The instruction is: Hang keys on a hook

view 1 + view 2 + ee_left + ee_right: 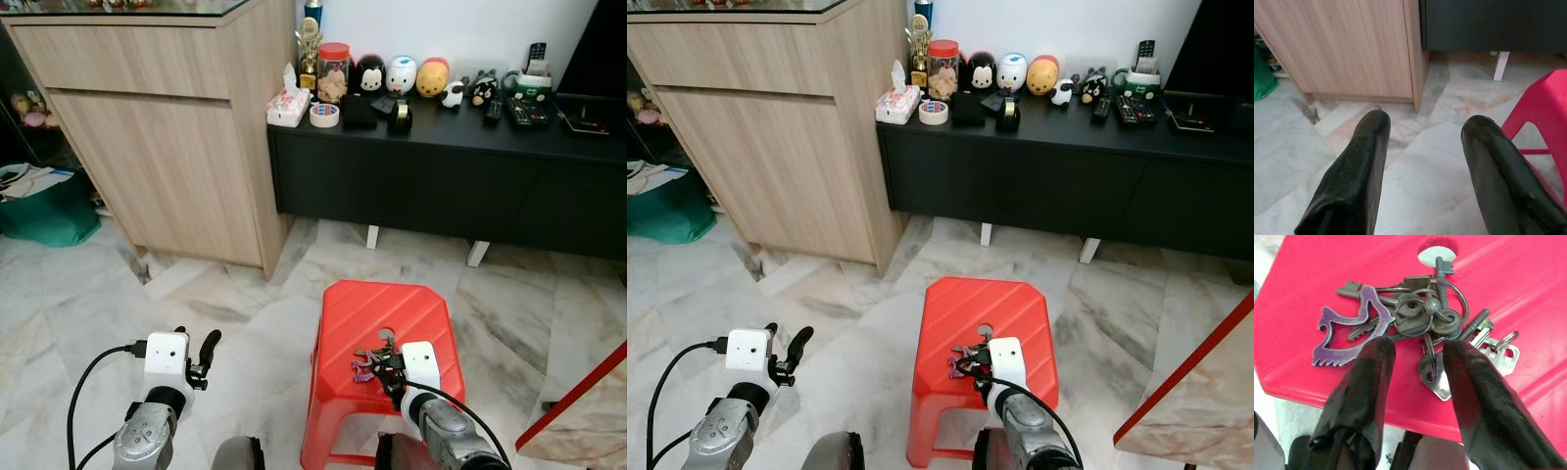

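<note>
Red plastic stool point(392, 318) carries the keys point(1415, 323), so the right gripper point(1415, 350) straddles them, fingers spread, ready to pinch.

We see a pale marble floor point(225, 294) veined in grey and tan across the lower frame. At upper left stands a light wood cabinet point(157, 147) with a glass top. To its right, along the white wall point(460, 29), runs a low black sideboard point(441, 186) on white feet. A red plastic stool point(382, 333) sits at lower centre, and a green bag point(49, 211) lies at the left edge.
</note>
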{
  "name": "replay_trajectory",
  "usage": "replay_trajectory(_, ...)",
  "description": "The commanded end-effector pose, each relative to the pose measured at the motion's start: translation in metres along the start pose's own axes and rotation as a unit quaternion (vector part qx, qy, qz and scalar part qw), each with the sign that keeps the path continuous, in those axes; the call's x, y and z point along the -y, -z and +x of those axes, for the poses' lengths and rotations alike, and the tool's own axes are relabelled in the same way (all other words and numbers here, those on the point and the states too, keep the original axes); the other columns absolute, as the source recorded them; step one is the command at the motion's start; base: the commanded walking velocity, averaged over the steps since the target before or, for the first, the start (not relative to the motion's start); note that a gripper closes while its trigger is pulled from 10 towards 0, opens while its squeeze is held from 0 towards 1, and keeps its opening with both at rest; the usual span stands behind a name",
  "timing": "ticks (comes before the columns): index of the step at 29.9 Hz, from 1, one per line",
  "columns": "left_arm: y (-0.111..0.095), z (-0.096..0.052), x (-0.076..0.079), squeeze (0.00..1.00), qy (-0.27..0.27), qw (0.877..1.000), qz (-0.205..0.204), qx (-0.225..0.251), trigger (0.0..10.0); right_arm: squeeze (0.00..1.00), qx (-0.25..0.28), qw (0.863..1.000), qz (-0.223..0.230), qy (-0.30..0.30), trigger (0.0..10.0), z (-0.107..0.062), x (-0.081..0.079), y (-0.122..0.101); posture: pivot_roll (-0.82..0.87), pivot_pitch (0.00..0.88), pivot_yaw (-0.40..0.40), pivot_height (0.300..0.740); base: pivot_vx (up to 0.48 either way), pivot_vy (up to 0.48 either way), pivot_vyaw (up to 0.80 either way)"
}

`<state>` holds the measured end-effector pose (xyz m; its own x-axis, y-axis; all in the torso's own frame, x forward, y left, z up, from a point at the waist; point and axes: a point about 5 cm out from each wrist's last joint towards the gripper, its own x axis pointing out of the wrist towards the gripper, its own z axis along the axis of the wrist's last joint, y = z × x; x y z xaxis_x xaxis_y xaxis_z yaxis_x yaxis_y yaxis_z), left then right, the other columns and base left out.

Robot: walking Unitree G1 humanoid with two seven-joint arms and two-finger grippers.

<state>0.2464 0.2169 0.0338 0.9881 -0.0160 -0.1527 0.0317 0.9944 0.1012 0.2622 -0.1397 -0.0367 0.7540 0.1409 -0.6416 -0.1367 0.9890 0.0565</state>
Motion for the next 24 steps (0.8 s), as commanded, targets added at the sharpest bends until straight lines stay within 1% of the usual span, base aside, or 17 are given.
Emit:
replay_trajectory(1, -0.0047, 0.0002, -0.0031, 0.0, 0.002, 1.0, 0.008, 0.002, 10.0, 0.0, -0.004, 1.0, 0.012, 0.004, 10.0, 0.0008, -0.0008, -0.0011, 0.1, 0.075, 0.0, 0.617, 0.0, 0.0, 0.0)
replay_trajectory(14, -0.0052, -0.0006, -0.0016, 0.0, 0.004, 1.0, 0.005, -0.001, 10.0, 0.0, -0.001, 1.0, 0.016, 0.012, 10.0, 0.0018, -0.0014, -0.0042, 0.09, 0.085, 0.011, 0.617, 0.0, 0.0, 0.0)
replay_trajectory(15, -0.0055, -0.0006, -0.002, 0.0, 0.003, 1.0, 0.004, -0.001, 10.0, 0.0, 0.0, 1.0, 0.014, 0.013, 6.9, 0.0018, -0.0014, -0.0045, 0.09, 0.085, 0.01, 0.617, 0.0, 0.0, 0.0)
replay_trajectory(16, -0.0056, -0.0005, -0.002, 0.0, 0.002, 1.0, 0.004, -0.001, 10.0, 0.0, 0.0, 1.0, 0.012, 0.013, 5.6, 0.0018, -0.0012, -0.0046, 0.09, 0.085, 0.009, 0.617, 0.0, 0.0, 0.0)
replay_trajectory(17, -0.0057, -0.0003, -0.0021, 0.0, 0.002, 1.0, 0.004, -0.001, 10.0, 0.0, 0.001, 1.0, 0.011, 0.014, 5.5, 0.0018, -0.0011, -0.0048, 0.09, 0.085, 0.009, 0.617, 0.0, 0.0, 0.0)
replay_trajectory(18, -0.0056, -0.0002, -0.0022, 0.0, 0.002, 1.0, 0.004, -0.001, 10.0, 0.0, 0.001, 1.0, 0.012, 0.015, 6.0, 0.0019, -0.001, -0.0048, 0.09, 0.085, 0.009, 0.617, 0.0, 0.0, 0.0)
replay_trajectory(19, -0.0054, -0.0001, -0.0022, 0.0, 0.002, 1.0, 0.004, -0.001, 10.0, 0.0, 0.001, 1.0, 0.012, 0.016, 7.8, 0.0019, -0.001, -0.0048, 0.09, 0.085, 0.009, 0.617, 0.0, 0.0, 0.0)
replay_trajectory(23, -0.0041, 0.0003, -0.0011, 0.0, 0.003, 1.0, 0.004, -0.003, 10.0, 0.0, 0.001, 1.0, 0.013, 0.018, 7.6, 0.0019, -0.0004, -0.005, 0.09, 0.085, 0.008, 0.617, 0.0, 0.0, 0.0)
replay_trajectory(24, -0.0038, 0.0003, -0.0009, 0.0, 0.003, 1.0, 0.004, -0.004, 10.0, 0.0, 0.001, 1.0, 0.012, 0.019, 6.8, 0.0019, -0.0004, -0.0051, 0.09, 0.084, 0.008, 0.617, 0.0, 0.0, 0.0)
